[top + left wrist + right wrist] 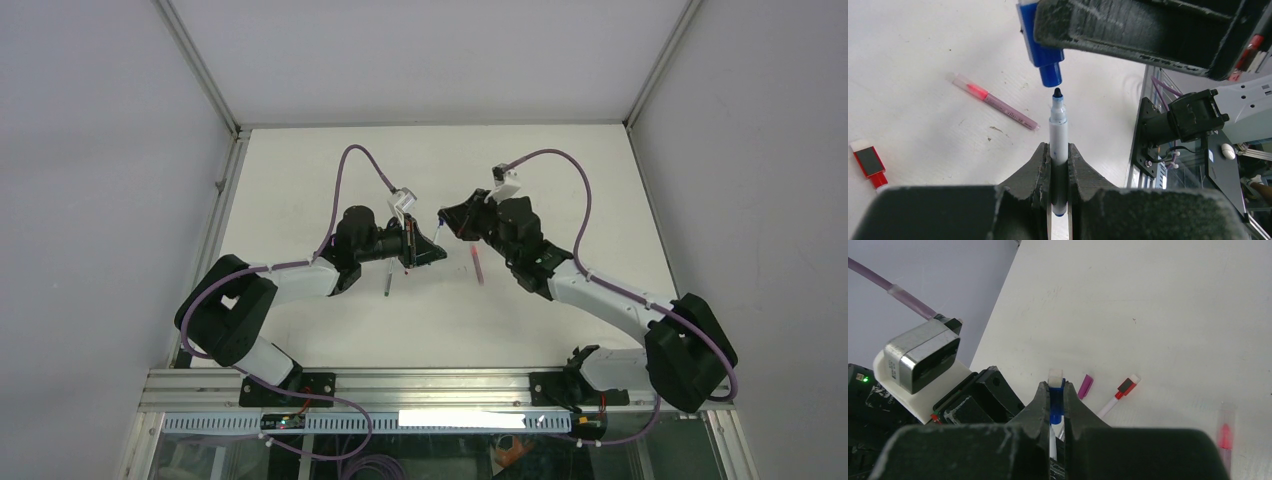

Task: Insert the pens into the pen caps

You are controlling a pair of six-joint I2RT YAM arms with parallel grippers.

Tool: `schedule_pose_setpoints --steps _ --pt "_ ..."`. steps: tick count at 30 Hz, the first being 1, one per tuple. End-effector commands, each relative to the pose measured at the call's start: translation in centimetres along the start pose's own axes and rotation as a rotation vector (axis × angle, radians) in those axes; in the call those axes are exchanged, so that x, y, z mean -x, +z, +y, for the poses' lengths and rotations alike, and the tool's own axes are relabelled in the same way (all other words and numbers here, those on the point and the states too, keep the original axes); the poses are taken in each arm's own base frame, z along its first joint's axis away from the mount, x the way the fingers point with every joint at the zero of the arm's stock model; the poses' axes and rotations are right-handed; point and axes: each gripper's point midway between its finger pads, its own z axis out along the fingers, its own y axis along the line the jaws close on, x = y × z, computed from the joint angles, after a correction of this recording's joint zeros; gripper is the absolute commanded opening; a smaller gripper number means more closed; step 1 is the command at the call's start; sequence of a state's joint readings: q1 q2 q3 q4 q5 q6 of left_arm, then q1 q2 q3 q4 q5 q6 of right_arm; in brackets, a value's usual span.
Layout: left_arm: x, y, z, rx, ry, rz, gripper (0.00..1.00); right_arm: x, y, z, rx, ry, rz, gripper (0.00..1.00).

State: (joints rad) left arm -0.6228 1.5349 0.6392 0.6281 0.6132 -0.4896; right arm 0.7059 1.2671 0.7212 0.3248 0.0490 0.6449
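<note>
My left gripper is shut on a white pen with a dark tip that points up. My right gripper is shut on a blue pen cap. In the left wrist view the blue cap hangs open end down just above the pen tip, with a small gap between them. In the top view the two grippers meet at mid-table, left and right. A pink pen lies capped on the table. A magenta cap lies loose beside a white pen with a red cap.
The left arm's wrist camera sits close beside my right fingers. The pink pen lies just right of the grippers in the top view, and a thin dark stick lies under the left arm. The table's metal front rail is near the arm bases.
</note>
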Motion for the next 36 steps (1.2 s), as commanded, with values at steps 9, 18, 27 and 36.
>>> schedule_pose_setpoints --steps 9,18,27,36 --pt "1.5 -0.1 -1.8 -0.059 0.058 -0.043 0.00 2.1 -0.5 1.8 0.047 -0.021 -0.061 0.00" --pt "1.5 -0.1 -1.7 -0.056 0.055 -0.043 0.00 1.0 -0.4 2.0 0.060 -0.009 -0.024 0.00" --pt "1.4 -0.1 -1.4 -0.046 0.056 -0.045 0.00 -0.5 -1.2 1.4 0.037 -0.002 0.028 0.00" --pt "1.7 -0.3 -1.5 -0.044 0.069 -0.052 0.00 -2.6 -2.1 -0.2 -0.004 -0.008 0.084 0.00"
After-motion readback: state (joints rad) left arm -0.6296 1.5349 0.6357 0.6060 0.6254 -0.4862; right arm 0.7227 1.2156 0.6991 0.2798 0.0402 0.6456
